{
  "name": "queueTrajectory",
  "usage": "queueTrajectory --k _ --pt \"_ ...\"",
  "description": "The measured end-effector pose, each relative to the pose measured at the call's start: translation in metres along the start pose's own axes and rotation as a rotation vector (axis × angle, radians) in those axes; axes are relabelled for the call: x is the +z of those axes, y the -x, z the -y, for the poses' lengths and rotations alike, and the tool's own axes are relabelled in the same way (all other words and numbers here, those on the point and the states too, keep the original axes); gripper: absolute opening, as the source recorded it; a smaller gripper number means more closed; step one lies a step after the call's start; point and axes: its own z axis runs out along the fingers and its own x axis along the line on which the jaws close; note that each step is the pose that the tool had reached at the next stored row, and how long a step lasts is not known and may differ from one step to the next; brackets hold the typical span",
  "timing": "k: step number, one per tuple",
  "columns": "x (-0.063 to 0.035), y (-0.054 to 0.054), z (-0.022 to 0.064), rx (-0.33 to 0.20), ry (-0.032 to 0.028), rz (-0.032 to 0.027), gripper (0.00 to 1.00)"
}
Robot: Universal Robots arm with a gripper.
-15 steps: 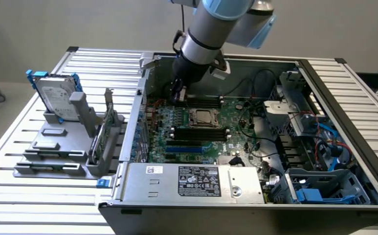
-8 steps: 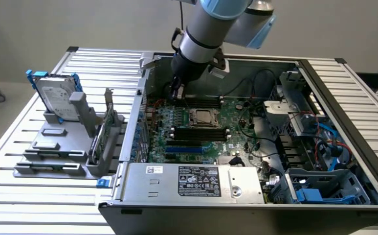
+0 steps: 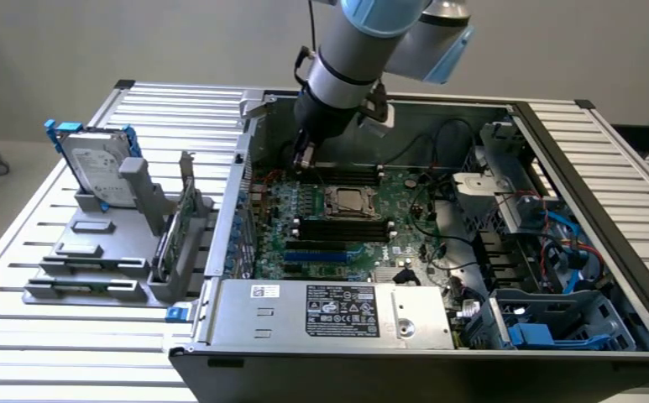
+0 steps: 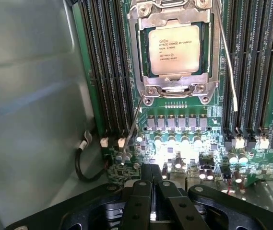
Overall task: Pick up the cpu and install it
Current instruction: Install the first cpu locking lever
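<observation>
The cpu [image 3: 350, 200] [image 4: 173, 49], a small square chip with a dull silvery printed top, lies flat inside the metal-framed socket [image 4: 176, 89] on the green motherboard [image 3: 397, 210]. Thin wire levers [image 4: 228, 57] run along the socket's sides. My gripper [image 3: 301, 159] [image 4: 153, 167] hangs over the board's edge near the back wall of the case, a short way from the socket. Its black fingers [image 4: 142, 191] are shut against each other with nothing between them.
The open computer case [image 3: 548, 143] surrounds the board, with its grey wall [image 4: 26, 96] close beside the gripper. Dark memory slots [image 4: 110, 72] flank the socket. A power supply [image 3: 336, 311] sits at the front. A silver hard drive [image 3: 98, 164] stands on a grey rack outside.
</observation>
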Motion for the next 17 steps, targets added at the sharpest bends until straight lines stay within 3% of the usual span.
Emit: queueTrajectory --k 11,17 --pt "-0.0005 -0.0001 0.0004 0.112 0.0218 -0.0644 0.11" --pt "-0.0005 -0.0001 0.0004 0.173 0.0428 -0.088 0.11"
